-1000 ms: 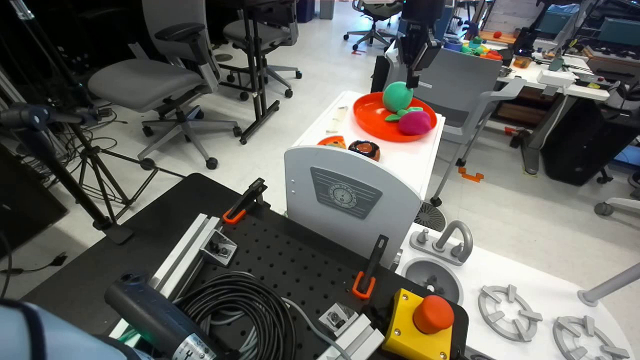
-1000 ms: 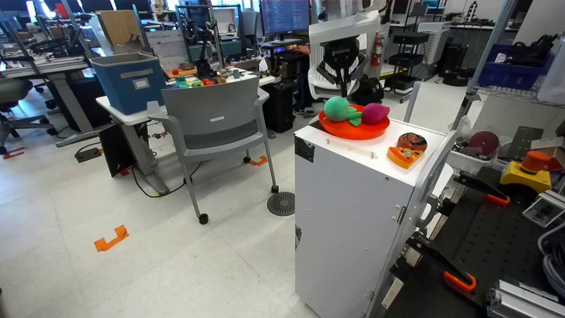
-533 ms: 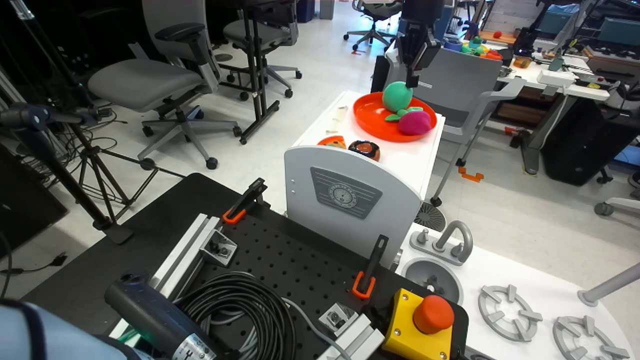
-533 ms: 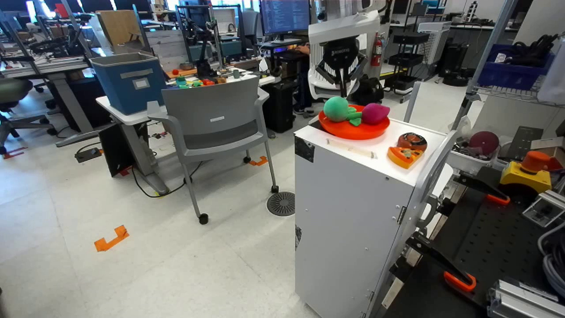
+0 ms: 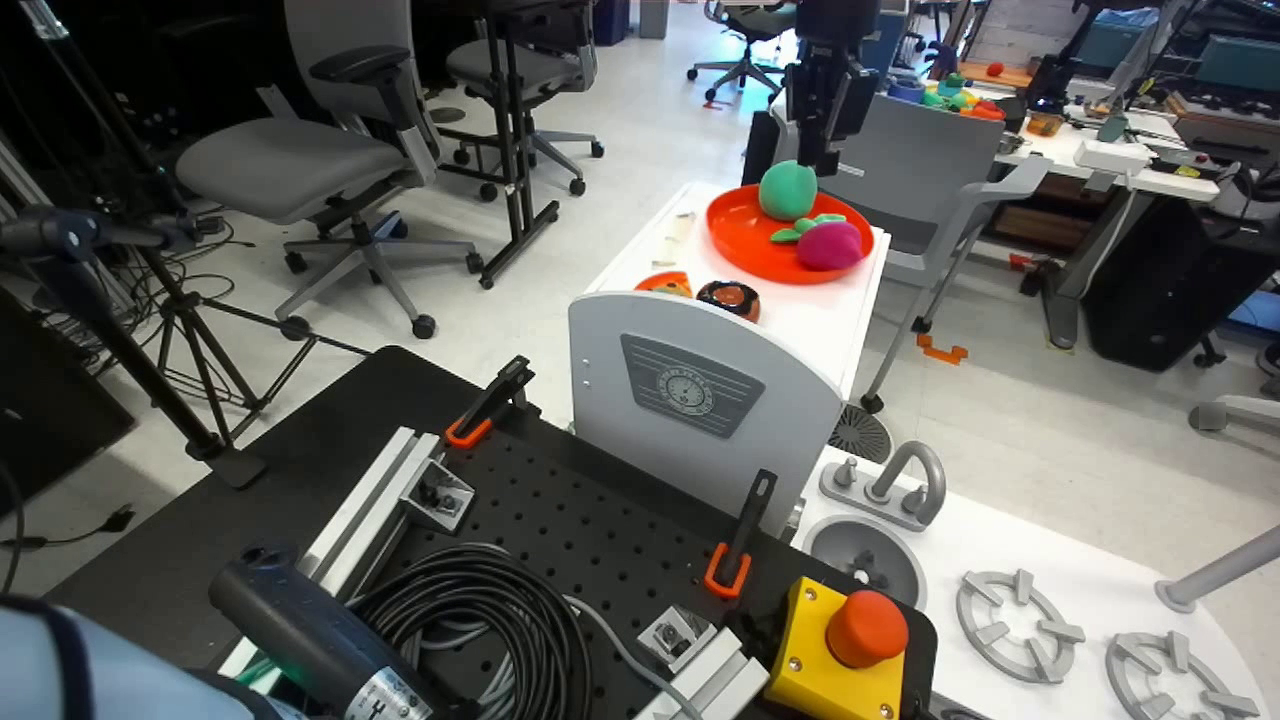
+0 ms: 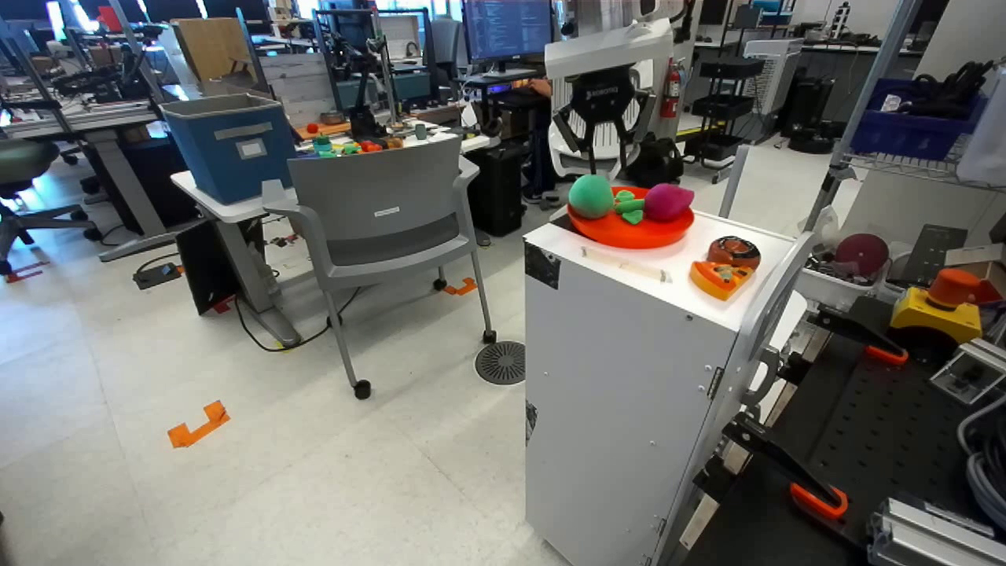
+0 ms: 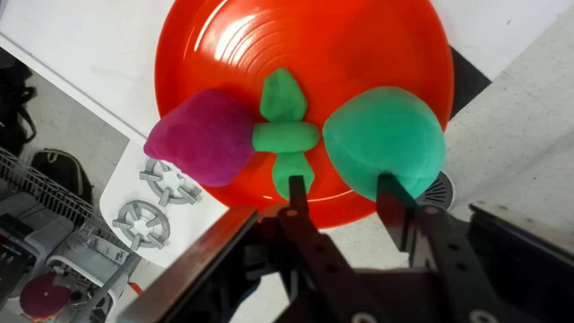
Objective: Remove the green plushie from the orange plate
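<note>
We see the pincer (image 7: 342, 188), its fingers apart, one of them at the green plushie (image 7: 386, 130) on the orange plate (image 7: 332, 45).

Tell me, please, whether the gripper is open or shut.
Open: in the wrist view the gripper has its jaws apart, with the orange plate showing between them.
</note>
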You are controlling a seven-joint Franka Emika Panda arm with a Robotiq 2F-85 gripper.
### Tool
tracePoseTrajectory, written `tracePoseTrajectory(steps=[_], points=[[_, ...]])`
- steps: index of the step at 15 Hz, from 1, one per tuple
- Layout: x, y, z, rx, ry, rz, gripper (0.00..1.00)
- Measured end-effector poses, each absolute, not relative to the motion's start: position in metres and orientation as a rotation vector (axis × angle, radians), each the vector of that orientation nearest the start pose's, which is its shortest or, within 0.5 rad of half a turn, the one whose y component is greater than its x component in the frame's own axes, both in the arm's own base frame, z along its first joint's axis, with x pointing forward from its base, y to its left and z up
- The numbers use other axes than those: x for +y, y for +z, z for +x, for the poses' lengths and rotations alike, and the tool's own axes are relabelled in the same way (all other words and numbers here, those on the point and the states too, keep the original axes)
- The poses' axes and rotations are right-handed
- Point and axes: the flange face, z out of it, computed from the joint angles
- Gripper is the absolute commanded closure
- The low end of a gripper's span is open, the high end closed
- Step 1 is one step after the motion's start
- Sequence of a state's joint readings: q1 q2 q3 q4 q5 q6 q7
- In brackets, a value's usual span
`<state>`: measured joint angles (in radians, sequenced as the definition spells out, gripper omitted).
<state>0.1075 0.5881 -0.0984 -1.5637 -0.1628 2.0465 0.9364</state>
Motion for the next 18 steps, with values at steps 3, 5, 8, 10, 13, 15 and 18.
tracePoseTrajectory(steps=[3,5,8,10,13,15,18], points=[[0.013,0.295,0.687,1.355,0.017,-3.048,0.02],[0.019,0.296,0.689,1.353,0.017,-3.011,0.0],[0.024,0.297,0.69,1.348,0.024,-2.97,0.0],[0.026,0.297,0.69,1.344,0.031,-2.959,0.0],[0.026,0.297,0.69,1.333,0.032,-2.962,0.0],[0.025,0.297,0.691,1.326,0.031,-2.964,0.0],[0.024,0.296,0.691,1.326,0.031,-2.964,0.0]])
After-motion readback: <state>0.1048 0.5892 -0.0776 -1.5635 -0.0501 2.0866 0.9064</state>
